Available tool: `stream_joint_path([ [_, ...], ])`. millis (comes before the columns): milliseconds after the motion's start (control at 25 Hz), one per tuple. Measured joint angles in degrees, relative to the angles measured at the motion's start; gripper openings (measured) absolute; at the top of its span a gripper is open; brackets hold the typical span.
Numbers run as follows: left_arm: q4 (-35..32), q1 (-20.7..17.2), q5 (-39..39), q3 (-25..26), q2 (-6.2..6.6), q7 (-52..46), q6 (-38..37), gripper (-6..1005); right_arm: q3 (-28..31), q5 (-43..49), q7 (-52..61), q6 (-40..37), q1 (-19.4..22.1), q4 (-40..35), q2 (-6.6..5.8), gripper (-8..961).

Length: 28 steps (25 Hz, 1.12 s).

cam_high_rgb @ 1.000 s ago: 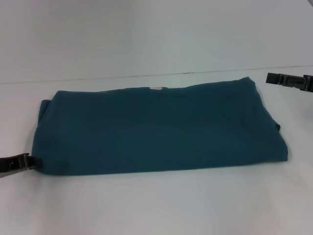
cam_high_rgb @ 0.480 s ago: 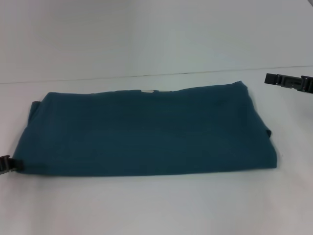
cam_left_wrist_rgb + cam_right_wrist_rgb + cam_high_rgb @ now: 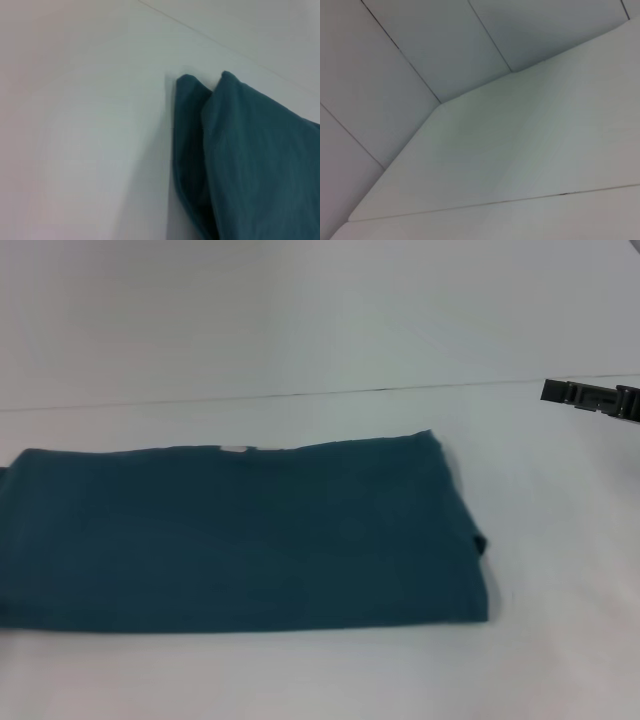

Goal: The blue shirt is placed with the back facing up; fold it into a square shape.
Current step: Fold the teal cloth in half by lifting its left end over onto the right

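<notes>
The blue shirt (image 3: 240, 535) lies flat on the white table (image 3: 330, 670), folded into a long band with its plain side up. Its left end runs past the left edge of the head view. A small white label (image 3: 233, 448) peeks out at the far edge. The left wrist view shows one end of the shirt (image 3: 260, 160), two stacked layers with rounded corners held by my left gripper. My left gripper does not show in any view. My right gripper (image 3: 590, 398) hovers at the far right, well apart from the shirt.
The table's far edge (image 3: 300, 395) meets a pale wall behind it. The right wrist view holds only white table surface (image 3: 520, 150) and wall panels.
The shirt has slid steadily leftward across the table. My left gripper, which was at the shirt's near left corner, has gone out of the head view. The right gripper has stayed put.
</notes>
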State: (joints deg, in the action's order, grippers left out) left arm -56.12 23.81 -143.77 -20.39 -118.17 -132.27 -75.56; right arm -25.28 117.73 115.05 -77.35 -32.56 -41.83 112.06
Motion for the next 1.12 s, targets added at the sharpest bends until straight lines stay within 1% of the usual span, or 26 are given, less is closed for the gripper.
stream_joint_path([
  [120, -1.2, -0.8, -0.2, 2.3, 0.46, 0.3, -0.9, 22, 0.0, 0.0, 0.0, 0.3, -0.1, 0.0, 0.00, 931],
  [240, -2.2, -1.1, 0.6, 3.8, 0.75, 1.2, -3.9, 22, 0.0, 0.0, 0.0, 0.5, -0.3, 0.0, 0.00, 931],
  [320, -2.4, -0.9, 2.6, 4.2, 0.80, 2.2, -6.6, 22, 0.0, 0.0, 0.0, 0.5, -0.4, 0.1, 0.00, 931],
  [400, -2.2, -0.2, 6.5, 4.2, 0.98, 3.6, -10.7, 22, 0.0, 0.0, 0.0, 0.5, -0.4, 0.1, 0.00, 931],
  [520, -1.0, 1.5, 13.4, 3.9, 1.36, 5.3, -16.8, 21, -0.3, -0.1, 0.0, 0.5, -0.5, 0.2, 0.06, 931],
  [600, 0.4, 4.1, 18.3, 3.1, 1.31, 6.2, -20.5, 21, -0.2, -0.1, -0.1, 0.3, -0.5, 0.2, 0.19, 931],
  [720, 3.1, 8.1, 23.1, -0.5, 0.90, 6.6, -21.8, 21, -0.2, -1.1, -0.9, 0.0, -0.1, 0.2, 0.62, 930],
  [840, 7.4, 13.2, 27.2, -4.8, -0.02, 7.4, -20.3, 21, -0.3, -2.0, -1.6, -0.3, 0.2, 0.2, 0.91, 930],
  [880, 8.9, 15.4, 28.2, -6.4, -0.70, 7.9, -19.2, 22, -0.2, -2.1, -1.9, -0.5, 0.2, 0.2, 0.94, 930],
  [920, 9.9, 16.8, 28.6, -7.4, -1.32, 8.3, -18.4, 22, -0.1, -2.2, -2.2, -0.6, 0.3, 0.2, 0.97, 930],
  [1040, 12.7, 21.7, 29.2, -11.3, -4.49, 9.9, -13.3, 23, 0.0, -2.2, -3.0, -0.7, 0.6, 0.3, 0.98, 930],
  [1120, 15.7, 24.3, 30.2, -14.1, -5.77, 11.6, -9.4, 23, 0.0, -2.3, -3.4, -0.8, 0.7, 0.4, 1.03, 930],
])
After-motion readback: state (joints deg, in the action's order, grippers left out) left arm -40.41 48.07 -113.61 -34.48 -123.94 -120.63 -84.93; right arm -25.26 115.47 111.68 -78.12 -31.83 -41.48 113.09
